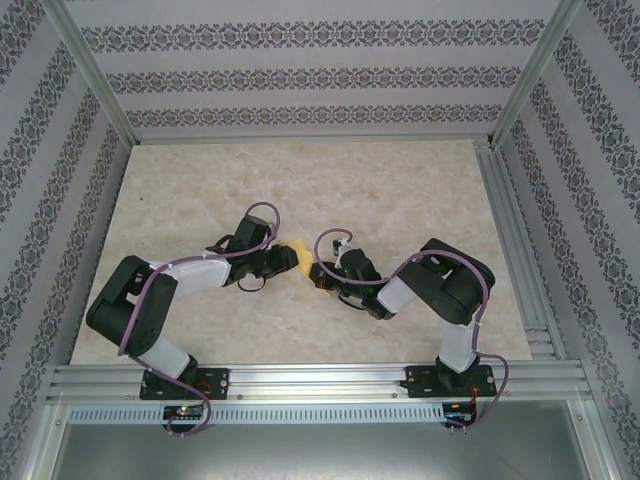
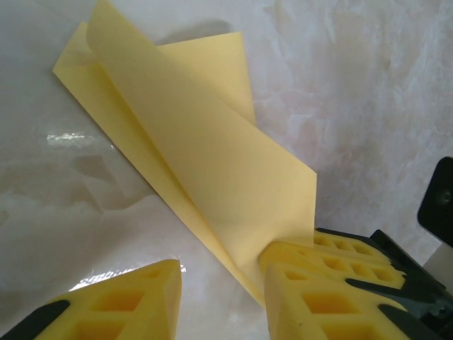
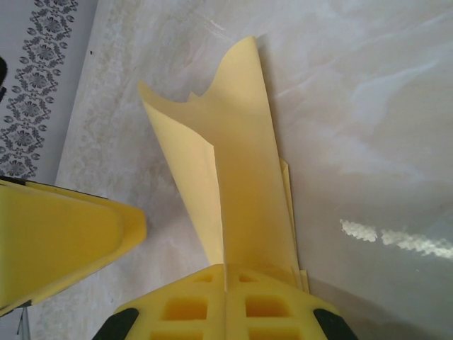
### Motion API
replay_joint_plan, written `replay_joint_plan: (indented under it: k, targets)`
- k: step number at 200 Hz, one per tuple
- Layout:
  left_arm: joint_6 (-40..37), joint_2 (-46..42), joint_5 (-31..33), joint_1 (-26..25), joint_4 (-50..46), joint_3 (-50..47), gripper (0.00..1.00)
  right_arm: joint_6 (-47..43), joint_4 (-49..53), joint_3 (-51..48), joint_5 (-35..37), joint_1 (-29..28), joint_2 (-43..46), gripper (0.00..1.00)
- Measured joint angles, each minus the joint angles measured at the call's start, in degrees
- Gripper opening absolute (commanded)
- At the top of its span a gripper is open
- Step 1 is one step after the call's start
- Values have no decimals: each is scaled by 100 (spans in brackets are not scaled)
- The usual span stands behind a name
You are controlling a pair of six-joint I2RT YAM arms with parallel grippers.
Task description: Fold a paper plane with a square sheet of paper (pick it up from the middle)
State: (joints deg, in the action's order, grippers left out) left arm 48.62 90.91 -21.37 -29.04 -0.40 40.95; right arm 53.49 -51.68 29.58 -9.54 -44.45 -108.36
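The yellow sheet of paper, folded lengthwise into a narrow creased strip, sits mid-table between the two grippers. In the right wrist view the paper runs up and away from my right gripper, whose fingers are shut on its near end. In the left wrist view the paper slants down towards my left gripper. Those jaws stand apart, and the paper's lower end lies against the inner side of the right finger. The left finger is clear of the paper. The two grippers almost touch.
The marble-look tabletop is bounded by patterned walls and aluminium rails at the right and along the front. My left gripper's finger shows beside the paper in the right wrist view.
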Motion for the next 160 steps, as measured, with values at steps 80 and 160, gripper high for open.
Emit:
replay_joint_plan:
  k: [80, 160]
  targets:
    - [-81, 411, -195, -28, 264, 275, 25, 66, -85, -13, -31, 35, -42, 0]
    - [-195, 739, -197, -28, 299, 481, 21, 66, -153, -13, -127, 70, -79, 0]
